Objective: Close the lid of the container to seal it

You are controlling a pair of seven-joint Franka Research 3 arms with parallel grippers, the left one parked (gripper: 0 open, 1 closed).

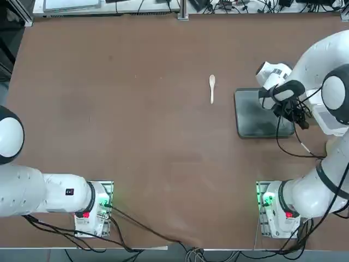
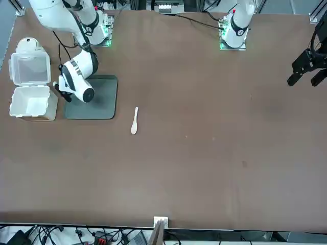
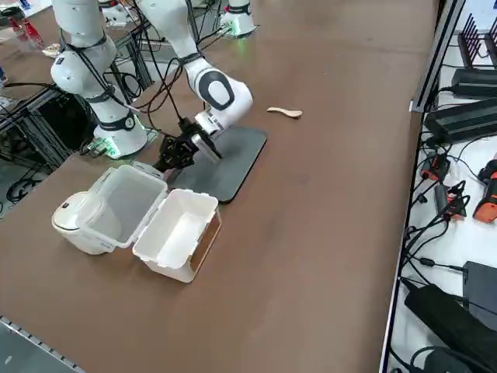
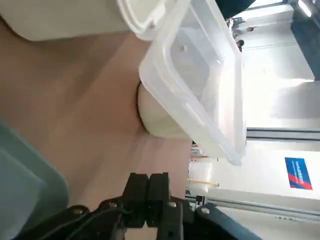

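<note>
The container is a small white box standing open on the table beside the grey tray. Its translucent lid is folded back from the hinge and leans against a round cream dish. The right side view shows the container with its lid open. My right gripper hangs low at the tray's edge, close to the lid's side and apart from it. In the right wrist view the gripper is shut and holds nothing, with the lid just ahead of it.
A dark grey square tray lies next to the container, under my wrist. The round cream dish sits beneath the open lid. A small pale spoon lies on the table past the tray. The table edge runs close behind the container.
</note>
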